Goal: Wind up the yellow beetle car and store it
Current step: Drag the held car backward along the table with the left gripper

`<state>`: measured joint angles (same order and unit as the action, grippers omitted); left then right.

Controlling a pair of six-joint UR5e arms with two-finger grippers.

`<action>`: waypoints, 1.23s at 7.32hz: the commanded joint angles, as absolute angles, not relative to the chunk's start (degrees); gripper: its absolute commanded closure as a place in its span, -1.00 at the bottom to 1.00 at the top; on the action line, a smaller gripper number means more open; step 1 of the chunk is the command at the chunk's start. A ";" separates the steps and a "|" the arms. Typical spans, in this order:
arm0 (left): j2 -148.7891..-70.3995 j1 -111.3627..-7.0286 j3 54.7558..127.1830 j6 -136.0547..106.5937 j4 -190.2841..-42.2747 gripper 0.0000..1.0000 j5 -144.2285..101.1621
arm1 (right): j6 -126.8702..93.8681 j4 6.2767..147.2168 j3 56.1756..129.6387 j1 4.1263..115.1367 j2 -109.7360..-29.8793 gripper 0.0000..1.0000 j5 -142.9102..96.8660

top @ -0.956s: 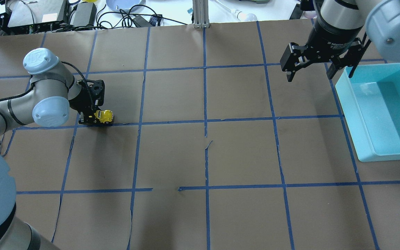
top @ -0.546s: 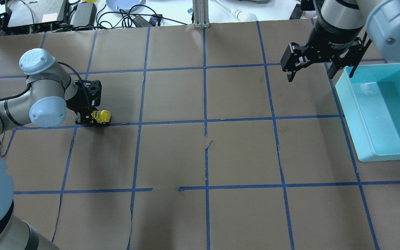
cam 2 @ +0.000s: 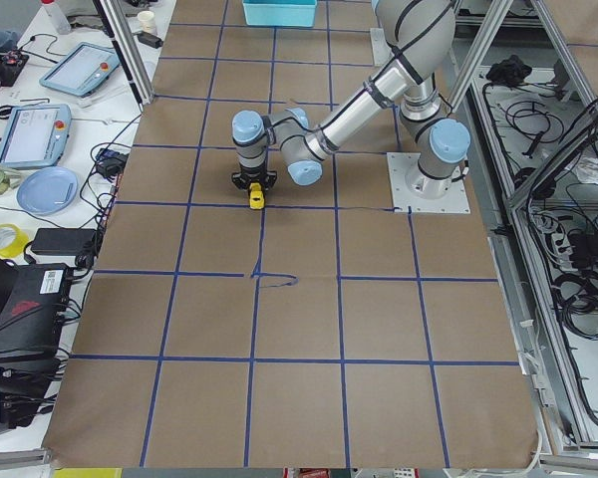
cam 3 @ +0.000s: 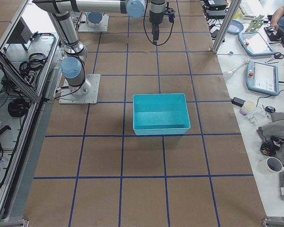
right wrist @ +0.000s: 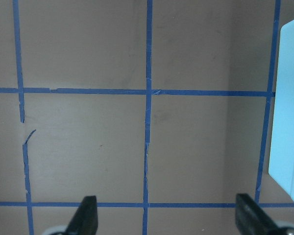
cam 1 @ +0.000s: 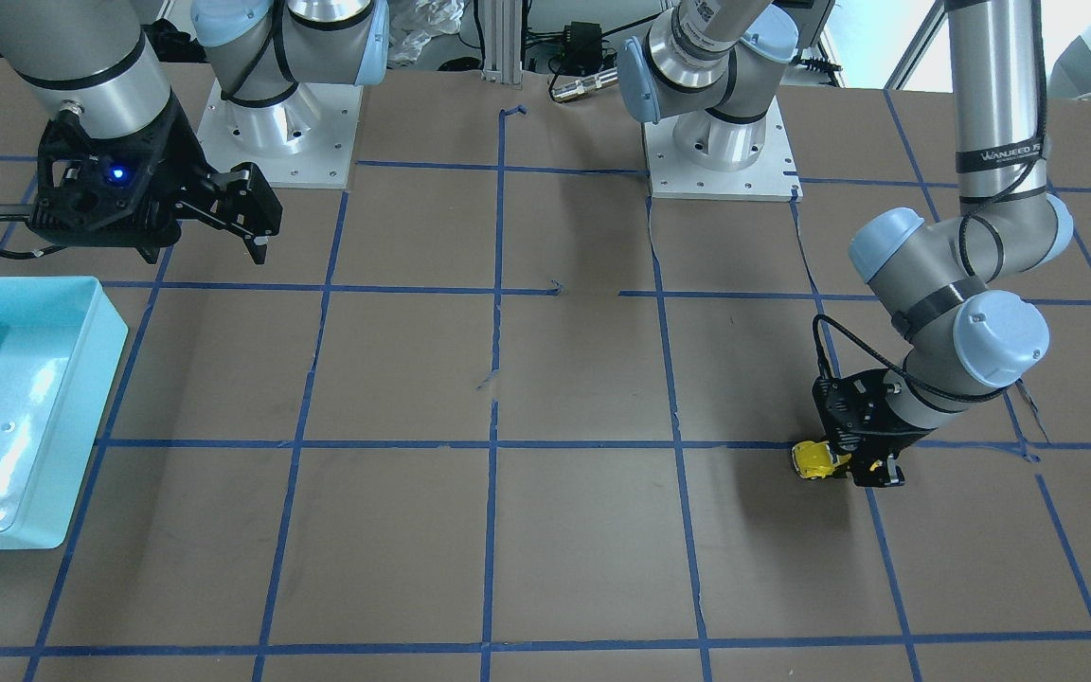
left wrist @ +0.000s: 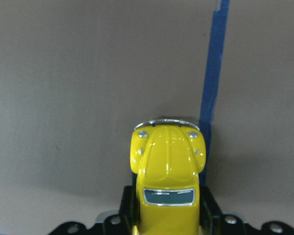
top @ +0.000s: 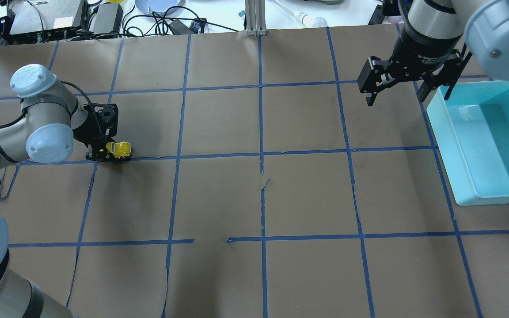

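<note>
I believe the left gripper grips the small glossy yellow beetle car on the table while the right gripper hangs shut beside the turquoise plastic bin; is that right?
Not quite: the right gripper hangs open, fingers wide apart, as the right wrist-mounted view shows. The left gripper does grip the small glossy yellow beetle car, and the turquoise plastic bin is beside the right one.

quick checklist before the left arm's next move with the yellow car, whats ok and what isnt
1. Left pincer shut on the rear of the yellow beetle car: ok.
2. Car's wheels down on the table: cannot tell, the wheels are hidden.
3. Car's nose points away from the pincer, beside the blue tape line: ok.
4. Right pincer open and far from the car: ok.
5. Teal bin open side up, nothing seen inside: ok.
6. Spring wound enough: cannot tell.
</note>
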<state>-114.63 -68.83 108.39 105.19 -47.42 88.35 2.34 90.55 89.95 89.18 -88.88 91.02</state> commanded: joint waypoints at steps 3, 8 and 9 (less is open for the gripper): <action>-114.61 -66.71 108.11 110.30 -47.29 0.46 88.68 | 2.37 90.97 89.65 89.21 -88.94 -1.00 90.62; -114.78 -62.84 108.19 115.31 -47.37 0.46 88.24 | 2.29 90.88 89.74 89.21 -89.03 -1.00 90.53; -114.87 -62.93 108.28 115.14 -47.37 0.46 88.07 | 2.29 90.88 89.82 89.21 -89.03 -1.00 90.61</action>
